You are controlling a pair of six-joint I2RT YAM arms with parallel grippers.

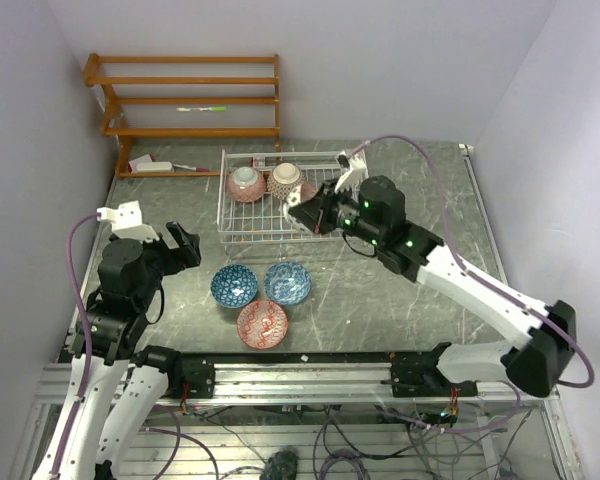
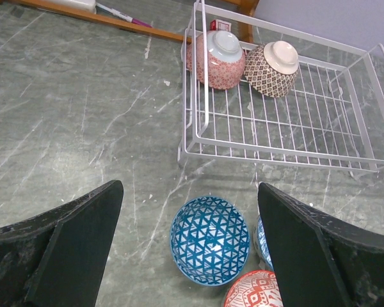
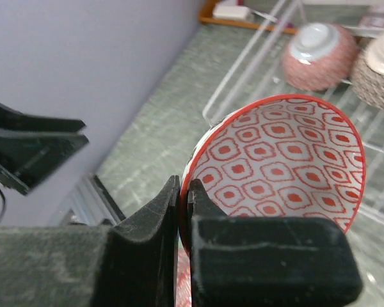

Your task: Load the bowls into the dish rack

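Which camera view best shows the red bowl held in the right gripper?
The right wrist view: the held bowl appears large, its rim pinched in the right gripper, pattern clear. The top external view shows it small, half hidden at the dish rack. The left wrist view misses it.

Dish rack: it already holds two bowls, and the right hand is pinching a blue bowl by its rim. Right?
No. The right hand pinches a red-patterned bowl, not a blue one, as the right wrist view shows. The dish rack does hold a pink bowl and a tan bowl, and the grip is on the rim.
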